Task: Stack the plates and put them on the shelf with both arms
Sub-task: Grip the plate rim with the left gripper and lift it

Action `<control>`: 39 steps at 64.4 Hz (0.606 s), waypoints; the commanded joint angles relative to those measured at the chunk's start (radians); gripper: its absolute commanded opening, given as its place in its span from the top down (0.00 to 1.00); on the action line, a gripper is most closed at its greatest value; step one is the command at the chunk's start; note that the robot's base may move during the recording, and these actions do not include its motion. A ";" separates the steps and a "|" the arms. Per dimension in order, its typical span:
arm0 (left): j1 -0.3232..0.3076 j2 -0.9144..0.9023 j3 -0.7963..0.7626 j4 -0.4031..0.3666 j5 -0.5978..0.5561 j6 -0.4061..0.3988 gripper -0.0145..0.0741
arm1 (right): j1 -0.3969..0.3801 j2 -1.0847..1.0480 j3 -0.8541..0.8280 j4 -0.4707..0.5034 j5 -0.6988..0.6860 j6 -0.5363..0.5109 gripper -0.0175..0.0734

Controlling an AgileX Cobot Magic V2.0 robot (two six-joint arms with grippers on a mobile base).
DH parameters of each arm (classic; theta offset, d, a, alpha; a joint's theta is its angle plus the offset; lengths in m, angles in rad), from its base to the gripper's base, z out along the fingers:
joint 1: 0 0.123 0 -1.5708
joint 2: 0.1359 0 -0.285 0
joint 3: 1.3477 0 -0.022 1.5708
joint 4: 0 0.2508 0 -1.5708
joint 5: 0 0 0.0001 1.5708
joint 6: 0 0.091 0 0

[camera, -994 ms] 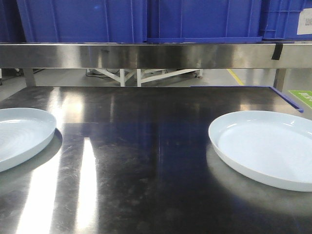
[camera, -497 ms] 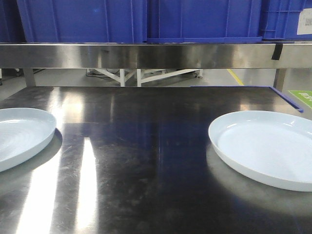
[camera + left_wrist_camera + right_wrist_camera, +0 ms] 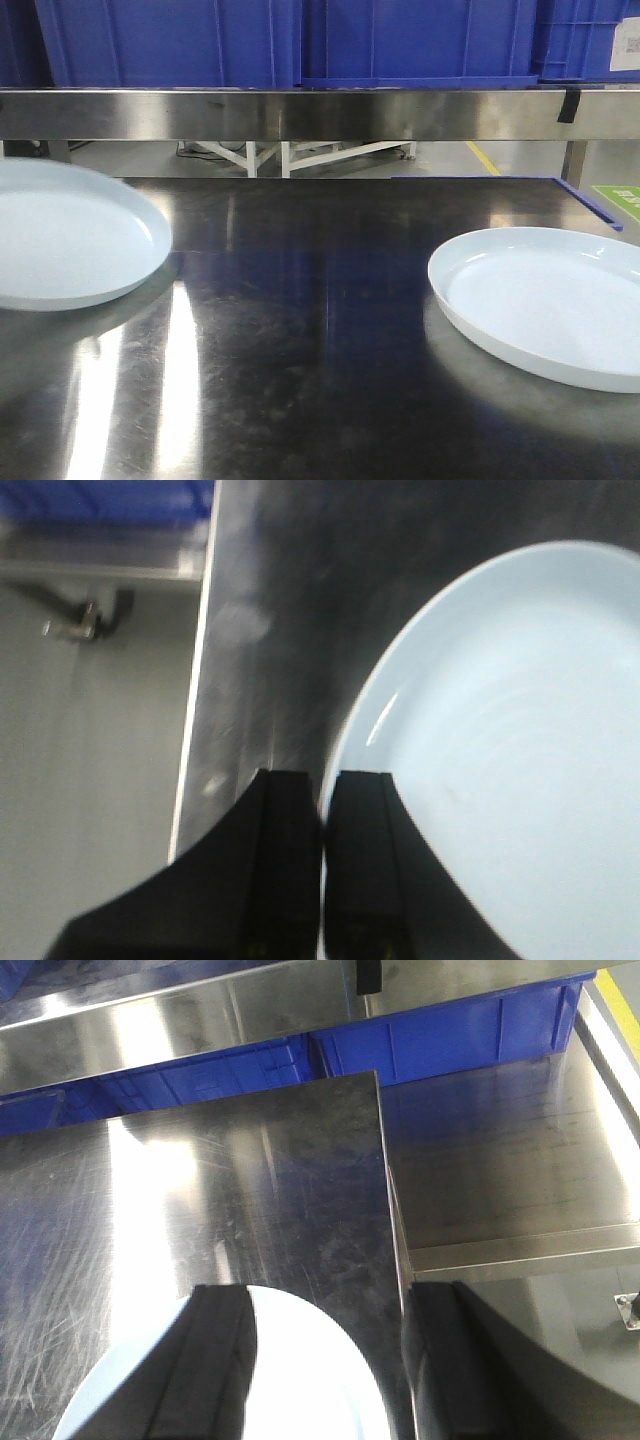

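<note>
Left wrist-mounted view: the left end effector is clenched on the rim of a glossy pale blue-white round ceramic plate at the left of the dark stainless worktop. The right end effector, released and spread wide, hangs over the matching second plate, which lies flat at the right. Beyond stands a steel shelf with blue plastic crates above it.

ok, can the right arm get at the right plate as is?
Likely yes: the right gripper is open, the plate shows between its fingers, and nothing lies in between.
</note>
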 commanded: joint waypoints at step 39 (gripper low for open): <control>-0.321 -0.005 -0.171 -0.128 -0.083 -0.013 0.73 | -0.003 -0.005 -0.038 -0.003 -0.075 -0.009 0.32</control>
